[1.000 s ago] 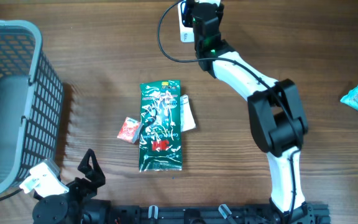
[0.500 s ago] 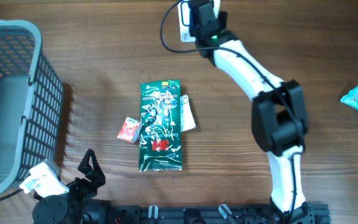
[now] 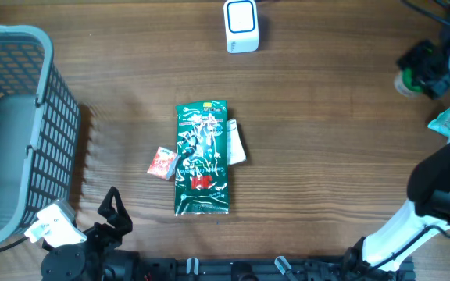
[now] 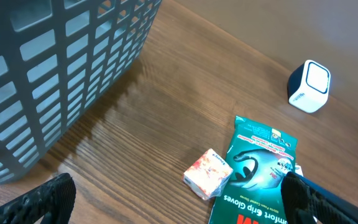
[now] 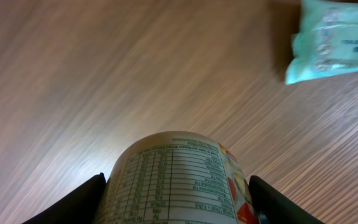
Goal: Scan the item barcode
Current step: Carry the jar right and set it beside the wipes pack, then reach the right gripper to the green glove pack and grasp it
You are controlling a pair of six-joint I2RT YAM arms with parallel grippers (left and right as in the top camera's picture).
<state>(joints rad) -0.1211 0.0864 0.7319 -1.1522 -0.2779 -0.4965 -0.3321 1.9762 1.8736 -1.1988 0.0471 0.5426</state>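
While left tool (image 3: 114,209) gapes, right tool (image 5: 178,188) clamps can (image 5: 174,168).

One each: basket (image 3: 57,117), scanner (image 3: 241,26), glove pack (image 3: 201,160), red box (image 3: 162,163), can (image 5: 176,180), teal packet (image 5: 331,40).

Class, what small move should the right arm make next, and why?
Probably lower the container to the table beside the teal packet: the right gripper holds it in the air there, having just left the scanner.
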